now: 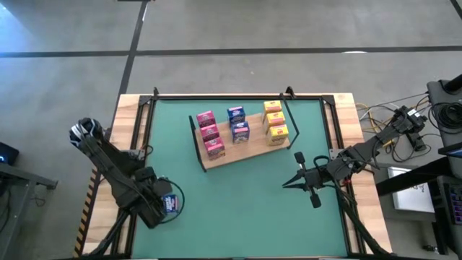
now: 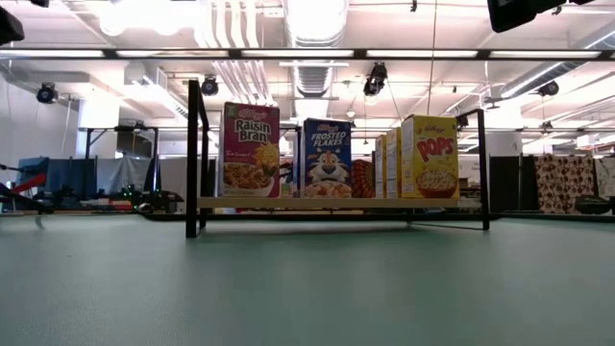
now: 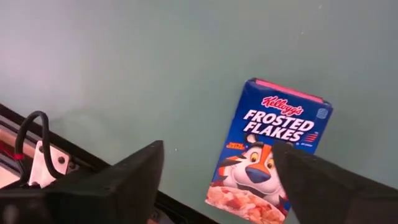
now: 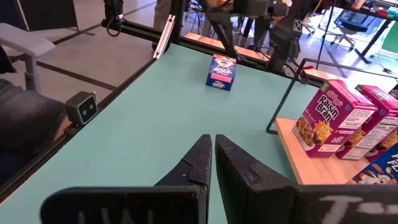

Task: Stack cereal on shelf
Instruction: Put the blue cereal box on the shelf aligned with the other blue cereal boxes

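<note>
The shelf (image 1: pixel 242 152), a light-brown board with black wire end frames, lies at the mat's far middle. On it stand three pink boxes (image 1: pixel 209 134), two blue boxes (image 1: pixel 237 124) and three yellow boxes (image 1: pixel 275 123), also seen in the low view as pink (image 2: pixel 250 150), blue (image 2: pixel 327 158) and yellow (image 2: pixel 429 157). A third blue box (image 3: pixel 267 152) lies flat on the mat near the near-left corner (image 1: pixel 170 204). My left gripper (image 3: pixel 217 180) hovers open above it, a finger on either side. My right gripper (image 4: pixel 213 158) (image 1: pixel 287 183) is shut over the mat, right of the shelf.
Black frame rails (image 1: pixel 137 144) run along the green mat's (image 1: pixel 238 217) edges. Bare mat spreads between the shelf and the near edge. Cables and equipment (image 1: pixel 411 126) sit off the table's right side. A small camera (image 4: pixel 81 107) sits at the mat's edge.
</note>
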Action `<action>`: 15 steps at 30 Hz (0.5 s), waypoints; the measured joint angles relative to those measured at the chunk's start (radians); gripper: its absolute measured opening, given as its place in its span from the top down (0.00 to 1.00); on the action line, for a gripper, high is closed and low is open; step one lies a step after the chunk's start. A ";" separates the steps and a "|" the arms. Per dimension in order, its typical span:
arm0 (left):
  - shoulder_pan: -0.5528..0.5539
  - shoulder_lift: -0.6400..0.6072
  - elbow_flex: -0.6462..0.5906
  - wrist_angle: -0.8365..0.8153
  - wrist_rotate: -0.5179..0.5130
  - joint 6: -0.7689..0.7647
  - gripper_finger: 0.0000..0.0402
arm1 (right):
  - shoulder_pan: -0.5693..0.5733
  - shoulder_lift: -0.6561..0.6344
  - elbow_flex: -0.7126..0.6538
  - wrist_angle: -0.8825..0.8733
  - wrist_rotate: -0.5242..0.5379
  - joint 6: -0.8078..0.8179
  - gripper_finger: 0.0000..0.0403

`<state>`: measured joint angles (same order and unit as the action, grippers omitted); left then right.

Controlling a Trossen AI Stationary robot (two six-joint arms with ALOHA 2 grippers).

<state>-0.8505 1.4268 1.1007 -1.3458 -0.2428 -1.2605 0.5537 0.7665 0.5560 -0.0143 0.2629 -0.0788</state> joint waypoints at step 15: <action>-0.028 0.083 -0.049 0.221 0.103 0.141 0.17 | 0.000 0.000 0.000 0.000 0.000 0.008 0.97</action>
<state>-0.8788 1.5102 1.0515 -1.1252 -0.1394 -1.1194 0.5538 0.7666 0.5560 -0.0139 0.2626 -0.0711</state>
